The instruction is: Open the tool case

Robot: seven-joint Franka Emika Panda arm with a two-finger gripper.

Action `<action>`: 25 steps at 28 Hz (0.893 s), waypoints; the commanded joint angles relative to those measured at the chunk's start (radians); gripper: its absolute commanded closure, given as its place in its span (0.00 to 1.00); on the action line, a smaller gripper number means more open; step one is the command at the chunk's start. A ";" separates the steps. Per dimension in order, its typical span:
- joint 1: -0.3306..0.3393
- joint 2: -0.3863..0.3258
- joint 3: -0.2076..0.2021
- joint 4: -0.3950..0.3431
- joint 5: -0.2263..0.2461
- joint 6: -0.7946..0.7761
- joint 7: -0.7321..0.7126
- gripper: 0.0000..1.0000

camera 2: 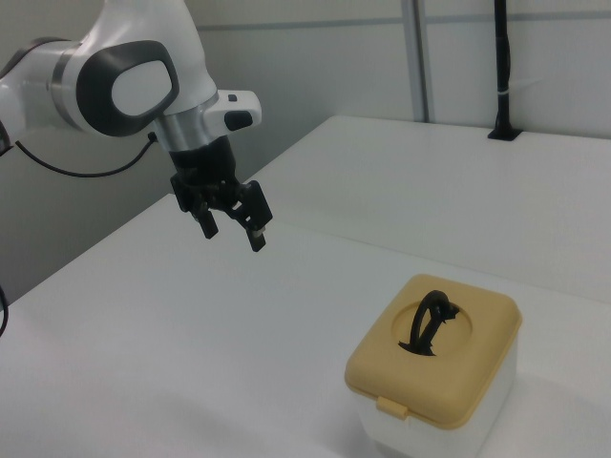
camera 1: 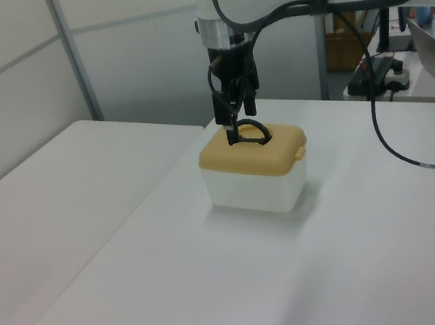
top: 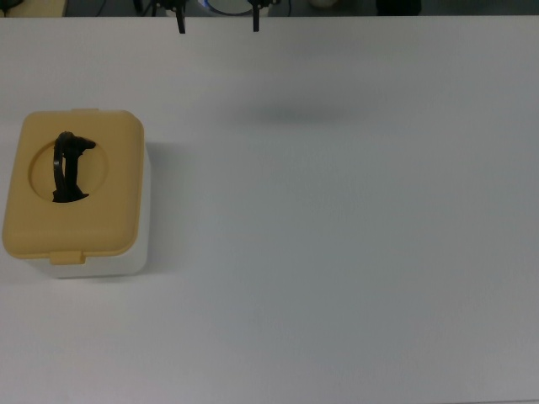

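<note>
The tool case point(top: 109, 198) is a white tub with a tan-yellow lid that lies shut, standing at the top view's left edge on the white table point(top: 354, 252). Its black handle point(top: 66, 168) stands upright in the lid's round recess. The case also shows in the left view point(camera 1: 256, 177) and the right view point(camera 2: 458, 382). My gripper point(camera 2: 234, 232) hangs open in the air with nothing between its fingers, well apart from the case. In the top view only the gripper's point(top: 218, 25) two fingertips show at the upper edge. In the left view the gripper point(camera 1: 240, 119) appears in front of the handle point(camera 1: 255, 132).
A black cable point(camera 1: 392, 147) hangs from the arm at the left view's right. A power strip point(camera 1: 378, 69) and a laptop point(camera 1: 431, 50) sit on a side desk beyond. A black post point(camera 2: 501, 67) stands at the far table edge in the right view.
</note>
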 commanded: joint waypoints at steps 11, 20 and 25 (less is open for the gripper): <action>0.003 0.003 -0.219 -0.025 -0.018 0.093 -0.265 0.00; 0.004 0.046 -0.364 -0.033 0.014 0.195 -0.483 0.00; 0.006 0.107 -0.406 -0.036 0.062 0.283 -0.553 0.00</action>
